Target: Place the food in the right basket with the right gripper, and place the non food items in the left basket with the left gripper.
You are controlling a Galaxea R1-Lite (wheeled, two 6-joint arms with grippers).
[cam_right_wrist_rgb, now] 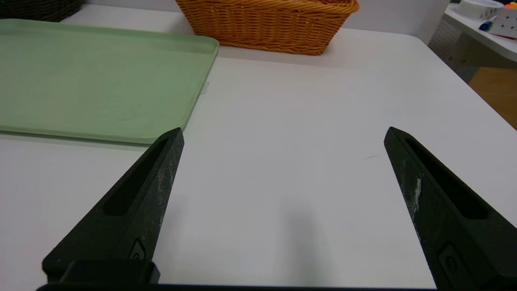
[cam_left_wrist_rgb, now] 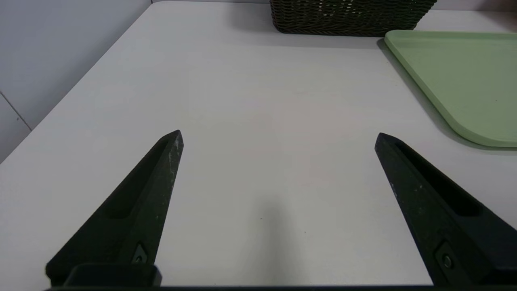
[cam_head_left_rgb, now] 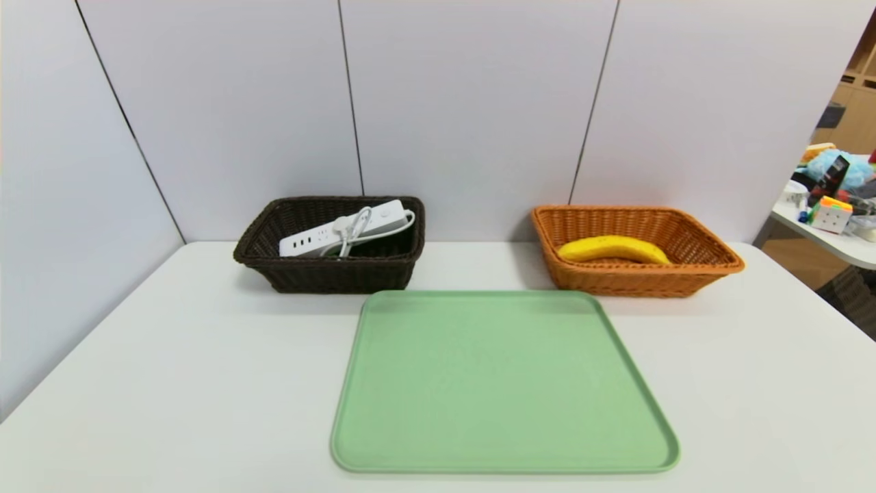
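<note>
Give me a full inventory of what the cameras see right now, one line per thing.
banana: one, yellow, lying inside the orange-tan basket.
power strip: one, white with its white cord over it, inside the dark brown basket.
dark brown basket: one, near-black wicker, far left of the table by the wall.
orange-tan basket: one, wicker, far right of the table by the wall.
tray: one, pale green, centre of the table in front of both baskets, nothing on it.
table: one, white.
side table clutter: several items, mixed colours, including a puzzle cube, far right.
left gripper: one, black, open, over bare table left of the tray.
right gripper: one, black, open, over bare table right of the tray.
</note>
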